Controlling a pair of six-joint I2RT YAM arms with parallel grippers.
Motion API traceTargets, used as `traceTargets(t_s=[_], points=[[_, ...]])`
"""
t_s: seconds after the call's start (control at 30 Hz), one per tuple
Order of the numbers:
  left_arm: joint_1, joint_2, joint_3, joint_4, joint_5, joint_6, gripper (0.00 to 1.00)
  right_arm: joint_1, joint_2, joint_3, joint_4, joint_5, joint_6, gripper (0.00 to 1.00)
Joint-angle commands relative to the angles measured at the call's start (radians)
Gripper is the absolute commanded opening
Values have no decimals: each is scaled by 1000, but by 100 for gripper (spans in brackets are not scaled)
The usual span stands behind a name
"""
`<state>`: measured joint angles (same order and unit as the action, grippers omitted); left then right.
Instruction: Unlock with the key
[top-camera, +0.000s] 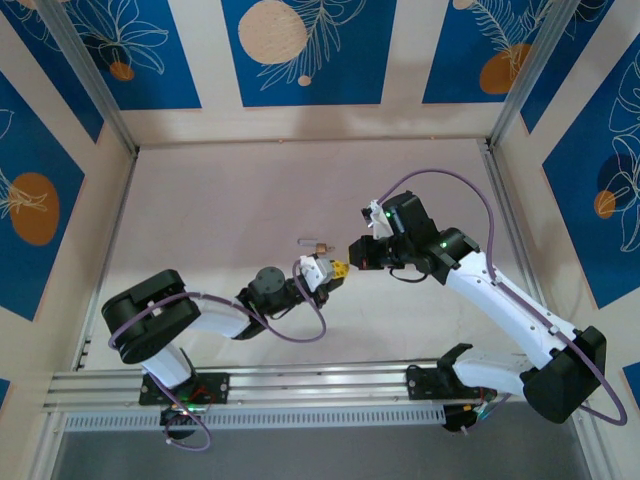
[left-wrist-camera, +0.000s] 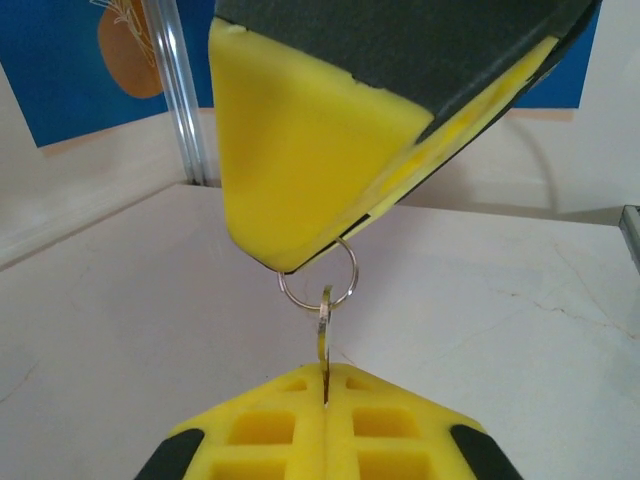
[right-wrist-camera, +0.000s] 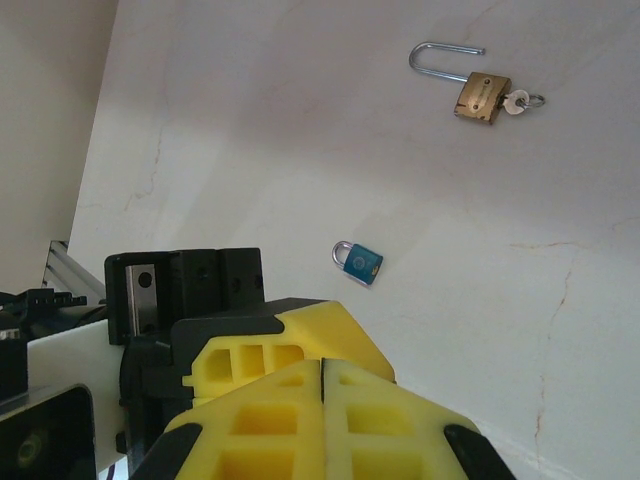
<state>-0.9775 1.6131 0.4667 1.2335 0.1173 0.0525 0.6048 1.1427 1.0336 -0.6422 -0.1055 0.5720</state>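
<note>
Both grippers are clenched: the key (left-wrist-camera: 325, 345) is pinched in the left gripper (left-wrist-camera: 325, 400), long axis along its fingers, ring (left-wrist-camera: 318, 285) against the right gripper (right-wrist-camera: 323, 372), brass padlock (right-wrist-camera: 482, 97) just farther.

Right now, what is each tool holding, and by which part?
The left tool pinches the thin silver metal key by its blade end; its wire ring is caught at the right tool's tip.
</note>
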Motion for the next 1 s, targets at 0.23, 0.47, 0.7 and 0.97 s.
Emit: traceTargets(t_s=[0.23, 0.47, 0.7, 0.97], points=[[0, -22, 18, -34, -55, 36, 0, -6, -22, -13, 2, 4, 10, 0], [-2, -124, 148, -531, -223, 263, 0, -62, -23, -71, 62, -43, 33, 6], [-16, -126, 254, -763, -488, 661, 0, -144, -46, -145, 167, -84, 92, 33], [-39, -43, 279, -621, -675, 1149, 0, -304, -56, -271, 407, -322, 157, 47]])
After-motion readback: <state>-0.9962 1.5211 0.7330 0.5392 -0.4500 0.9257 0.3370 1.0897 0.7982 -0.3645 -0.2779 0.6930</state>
